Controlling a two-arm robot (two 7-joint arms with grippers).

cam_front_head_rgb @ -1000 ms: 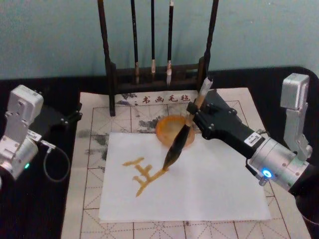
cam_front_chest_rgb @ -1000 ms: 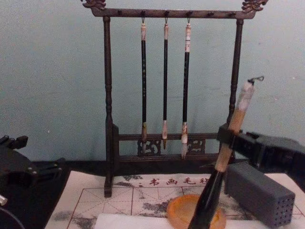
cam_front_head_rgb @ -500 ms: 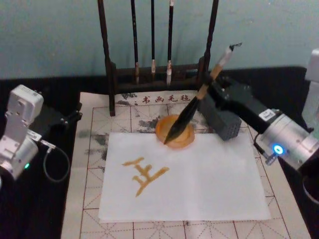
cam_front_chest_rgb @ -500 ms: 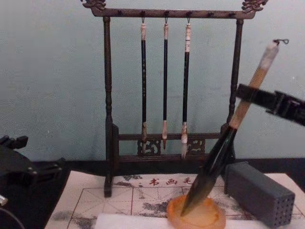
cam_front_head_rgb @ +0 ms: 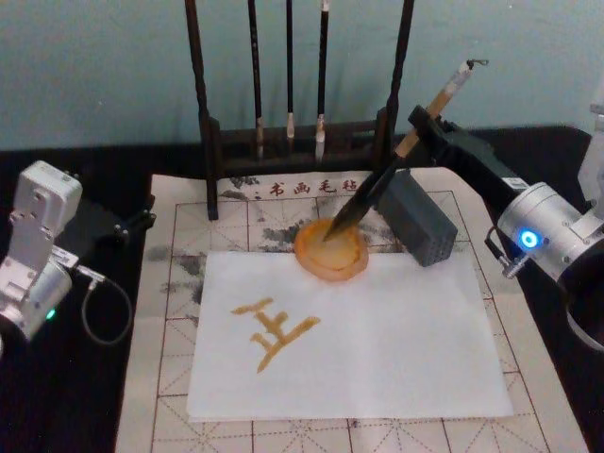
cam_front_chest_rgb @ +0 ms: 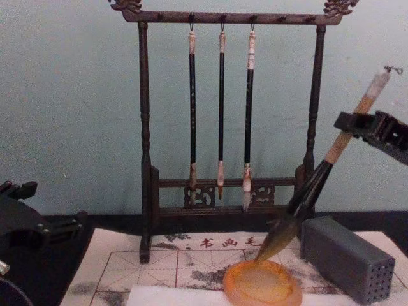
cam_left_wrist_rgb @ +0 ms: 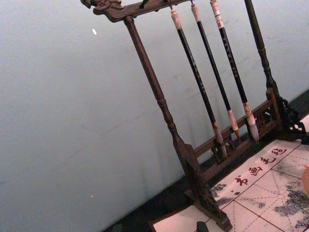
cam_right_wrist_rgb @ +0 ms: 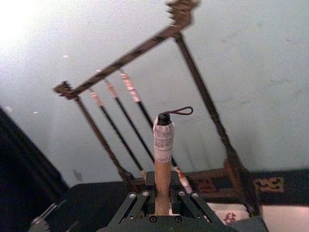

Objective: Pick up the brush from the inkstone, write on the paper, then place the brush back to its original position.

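Tbl mat [cam_front_head_rgb: 160, 363] — brush [cam_front_head_rgb: 374, 192] tip at inkstone [cam_front_head_rgb: 332, 255]

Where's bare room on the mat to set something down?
Free: paper right of the written character; mat strip left of the paper, beside the parked left gripper. Crowded: inkstone, brush, right gripper, grey block, brush rack behind.

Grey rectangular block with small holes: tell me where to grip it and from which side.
Grip the grey rectangular block across its long sides, near the middle, probably from above, fingers turned to its diagonal lie on the gridded mat. Avoid its far end: the thick tan-shafted brush, held by the right gripper, slants past there.
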